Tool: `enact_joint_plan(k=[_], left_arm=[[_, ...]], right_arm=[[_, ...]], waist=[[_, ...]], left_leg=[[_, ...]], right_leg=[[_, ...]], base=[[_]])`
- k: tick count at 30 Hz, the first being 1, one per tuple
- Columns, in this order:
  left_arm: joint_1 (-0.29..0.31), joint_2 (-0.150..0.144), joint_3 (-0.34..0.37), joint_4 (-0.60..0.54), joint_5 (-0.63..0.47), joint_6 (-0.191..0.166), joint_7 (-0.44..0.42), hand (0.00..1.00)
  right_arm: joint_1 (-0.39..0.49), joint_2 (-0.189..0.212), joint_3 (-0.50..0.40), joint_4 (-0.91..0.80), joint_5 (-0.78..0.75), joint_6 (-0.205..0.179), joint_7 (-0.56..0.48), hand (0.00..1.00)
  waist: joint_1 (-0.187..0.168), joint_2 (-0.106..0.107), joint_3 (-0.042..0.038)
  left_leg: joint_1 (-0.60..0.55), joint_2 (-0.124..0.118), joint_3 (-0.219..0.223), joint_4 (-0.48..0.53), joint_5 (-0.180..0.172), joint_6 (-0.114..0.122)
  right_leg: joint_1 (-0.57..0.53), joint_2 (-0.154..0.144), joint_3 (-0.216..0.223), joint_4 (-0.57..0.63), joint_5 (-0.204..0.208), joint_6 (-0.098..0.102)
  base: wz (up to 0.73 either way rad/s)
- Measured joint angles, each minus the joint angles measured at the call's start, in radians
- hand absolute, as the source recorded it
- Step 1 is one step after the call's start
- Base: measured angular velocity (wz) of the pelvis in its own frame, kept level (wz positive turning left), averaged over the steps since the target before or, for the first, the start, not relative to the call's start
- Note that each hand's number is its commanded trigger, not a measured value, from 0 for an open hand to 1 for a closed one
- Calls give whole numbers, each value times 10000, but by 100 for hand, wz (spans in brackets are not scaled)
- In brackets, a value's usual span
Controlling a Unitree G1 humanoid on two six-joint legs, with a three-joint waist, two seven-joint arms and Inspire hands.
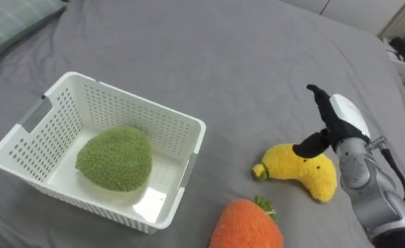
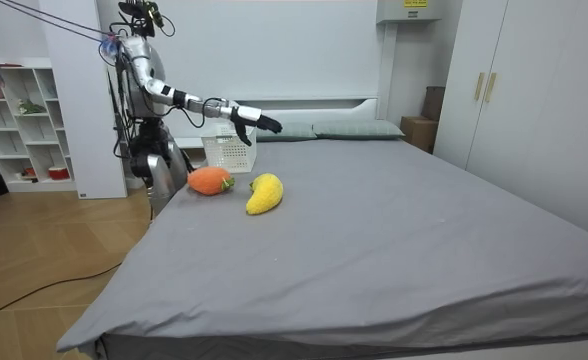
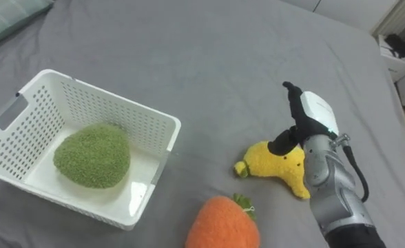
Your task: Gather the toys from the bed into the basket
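A white slatted basket (image 1: 142,105) stands on the grey bed and holds a round green plush toy (image 1: 114,157). To its right lies a yellow banana-shaped plush (image 1: 302,172), and nearer me an orange carrot plush (image 1: 247,226) with a green top. My right hand (image 1: 337,117) hovers high above and behind the yellow plush. Its fingers are straight and open, its thumb hangs toward the toy, and it holds nothing. In the room view I stand at the bedside with my right hand (image 2: 246,118) stretched over the bed.
A green-striped pillow (image 1: 9,24) lies at the far left corner of the bed. A small bedside table (image 1: 403,52) stands beyond the bed's far right edge. Bare grey sheet stretches behind the toys. A shelf unit (image 2: 24,120) stands behind me.
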Motion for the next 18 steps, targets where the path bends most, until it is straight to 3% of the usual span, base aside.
enact_joint_plan(k=[3,5,9,15,18], left_arm=[[-224,62,-136,-3,-48,-127,201,0],[-237,85,-264,-34,-191,-183,267,0],[-401,90,-637,-25,-224,-197,290,0],[-399,83,-788,52,-572,-196,290,0],[-415,78,-794,75,-780,-197,265,0]], right_arm=[[-58,-45,79,602,-2,-44,-17,0],[-146,-55,306,914,-3,-60,-26,0],[-748,-81,842,2246,192,-164,-86,0],[-946,-90,912,3385,401,-293,-196,0],[-1175,-108,917,4044,354,-280,-240,0]], waist=[[126,-49,79],[115,-46,85],[245,-46,102],[517,-19,123],[624,66,178]], left_leg=[[-251,-12,-185,25,16,8],[-455,-14,-265,175,17,7],[-920,-51,-402,301,24,13],[-1071,-64,-511,296,27,14],[-1161,-76,-584,322,31,19]], right_leg=[[-154,-9,-220,-22,0,1],[-284,-27,-487,-25,0,1],[-707,-57,-563,-39,0,1],[-797,-127,-734,-65,-3,5],[-828,-147,-901,-62,-3,5]], base=[[20],[15],[7],[7],[6]])
